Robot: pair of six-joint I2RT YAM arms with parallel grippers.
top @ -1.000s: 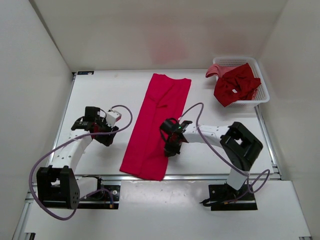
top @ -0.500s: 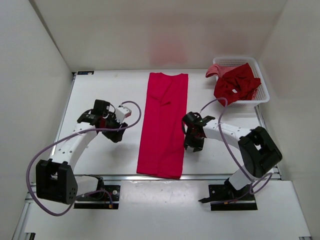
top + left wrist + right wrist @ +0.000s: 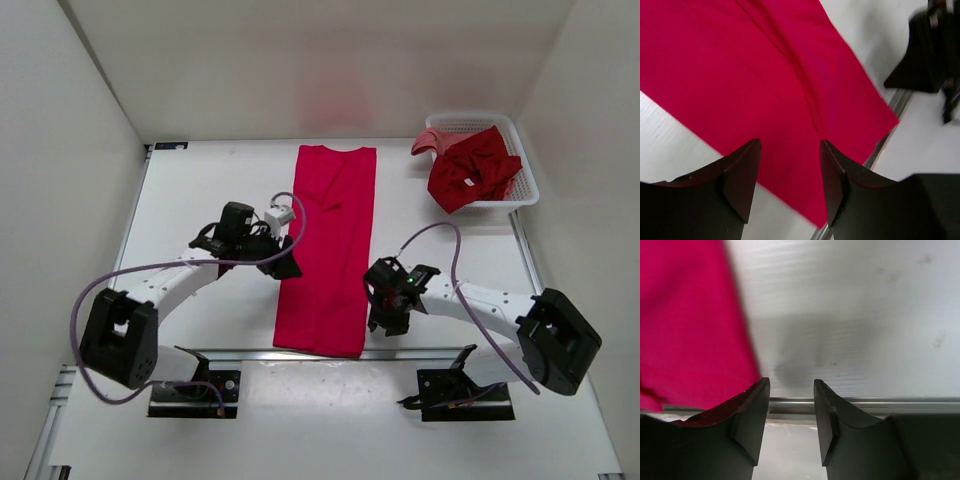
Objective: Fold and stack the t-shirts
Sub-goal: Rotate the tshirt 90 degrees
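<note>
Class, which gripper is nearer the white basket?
Right. The right gripper is beside the bright t-shirt, toward the basket; the left gripper is over the t-shirt's opposite edge.

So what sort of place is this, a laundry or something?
Probably a robot test bench, not a laundry: a left arm and right arm bolted to a white table, a red t-shirt spread flat, more shirts in a basket.

Pinkish-red t-shirt (image 3: 328, 250) soft matt cloth; table (image 3: 200, 190) smooth matt white; basket (image 3: 465, 122) white plastic mesh.
</note>
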